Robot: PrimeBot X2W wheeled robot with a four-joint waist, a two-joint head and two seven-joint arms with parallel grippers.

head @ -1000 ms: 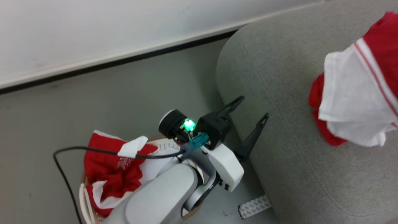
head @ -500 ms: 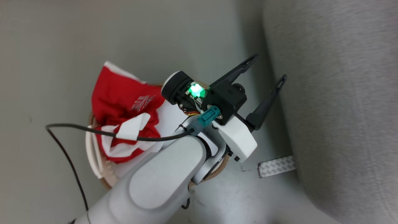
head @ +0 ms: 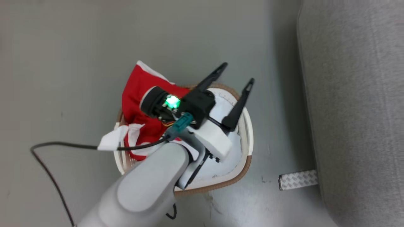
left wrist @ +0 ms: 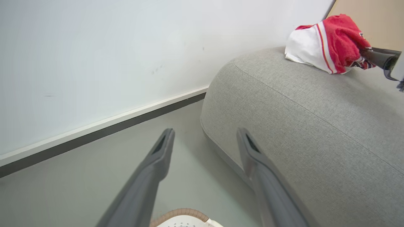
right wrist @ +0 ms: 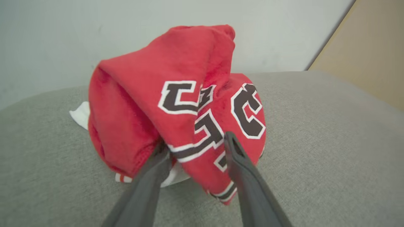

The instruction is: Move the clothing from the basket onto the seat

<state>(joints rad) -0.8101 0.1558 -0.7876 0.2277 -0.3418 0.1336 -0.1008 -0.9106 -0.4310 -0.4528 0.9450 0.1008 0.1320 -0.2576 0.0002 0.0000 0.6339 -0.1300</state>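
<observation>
Dark-fingered left claw (head: pixel 236 75): we are logging it as spread wide and gripping nothing, hovering over the basket (head: pixel 217 186) with its fingers pointing toward the far rim. On its wrist a green light (head: pixel 172 101) is glowing, and a black cable (head: pixel 72 144) is trailing off over the floor (head: pixel 79 63). Red and white clothes (head: pixel 137 91) are lying bunched in the basket's left half and spilling over the brown rim. The right half is showing its white bottom. The basket is standing on the floor, near the grey sofa (head: pixel 356 110) but apart from it. A patterned strip (head: pixel 298 179) is lying on the floor against the sofa's base.

Right claw (right wrist: pixel 197 142): we are noting its fingers standing well apart, straddling a fold of a red jersey (right wrist: pixel 142 94) with black, white-edged lettering. One fingertip is sinking into the fabric. The cloth between the fingers is hanging loose, so we are not reading this as a pinch. The jersey is sitting heaped on the sofa cushion, with the pale wall (right wrist: pixel 94 25) behind. From the left wrist camera we are seeing that heap at the sofa's far end, white side facing us, with the right claw touching it.
</observation>
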